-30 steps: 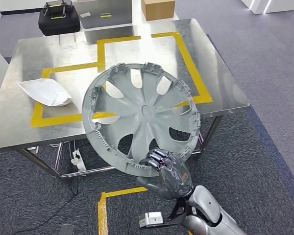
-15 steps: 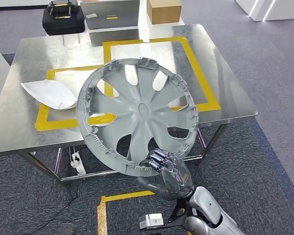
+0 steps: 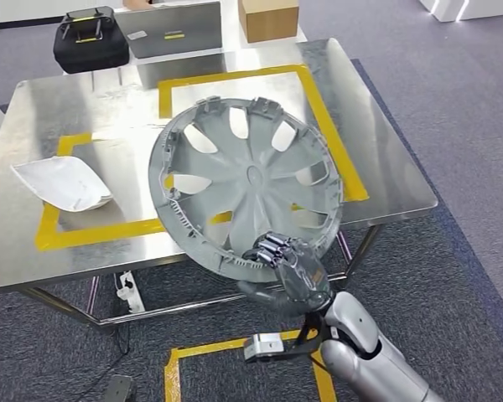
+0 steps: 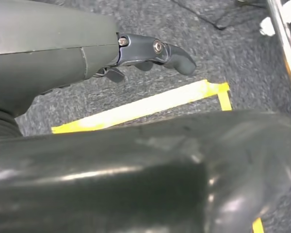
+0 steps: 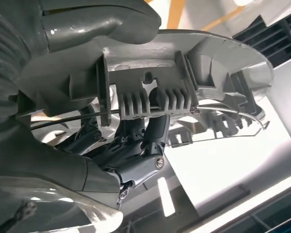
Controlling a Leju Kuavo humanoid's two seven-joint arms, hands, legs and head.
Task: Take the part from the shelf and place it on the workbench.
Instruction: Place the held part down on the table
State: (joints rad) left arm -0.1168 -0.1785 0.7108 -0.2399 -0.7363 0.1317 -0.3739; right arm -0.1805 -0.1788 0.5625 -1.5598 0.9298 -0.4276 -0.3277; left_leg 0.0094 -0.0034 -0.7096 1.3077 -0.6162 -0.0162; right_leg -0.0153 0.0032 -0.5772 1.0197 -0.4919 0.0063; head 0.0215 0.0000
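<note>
right hand [image 3: 294,280] fingers [image 5: 137,160] grasp wheel cover [image 3: 249,184] rim above workbench [image 3: 388,180]; left hand [image 4: 100,53] fingers released

Bare steel lies across the workbench [image 3: 388,167] right half; a white sheet [image 3: 59,184] occupies its left side.

A steel workbench [image 3: 388,180] marked with yellow tape outlines [image 3: 338,142] stands on grey carpet [image 3: 464,276]. A white curved panel [image 3: 59,184] lies at its left. Beyond its far edge sit a black case [image 3: 90,40] and a cardboard box [image 3: 268,18].
</note>
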